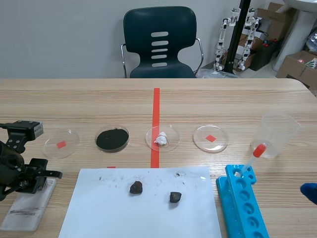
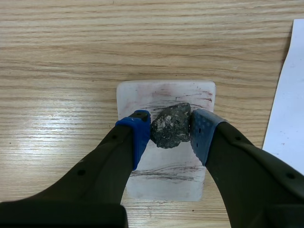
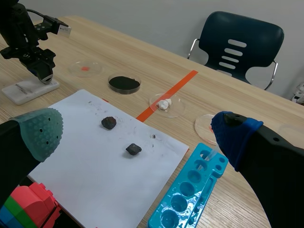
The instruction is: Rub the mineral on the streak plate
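**Left gripper** [image 2: 171,129] clamped on the mineral [image 2: 170,124], a dark grey lump with pale flecks, one blue pad pressed to each side. The mineral sits over the middle of the plate [image 2: 166,95], a white slab lying flat on the table [image 2: 57,71]. From the wrist view it is hard to tell whether the mineral rests on the plate or hangs just above it. Dark streaks cross the plate both ahead of the mineral and nearer the gripper.

Just beside the plate lies a white paper [image 1: 143,218] carrying two dark stones [image 1: 136,187], set apart from each other. Beyond the paper is a row of four dishes [image 1: 200,134]: one with black powder, one with a white lump, two showing red squares. To the right of the paper stands a blue rack [image 1: 224,191] with a red-topped dropper [image 1: 253,157] in it. Near it is a clear cup [image 1: 277,133].

**Right gripper** [image 3: 137,135] held above the table's near right part, fingers wide apart, holding nothing.
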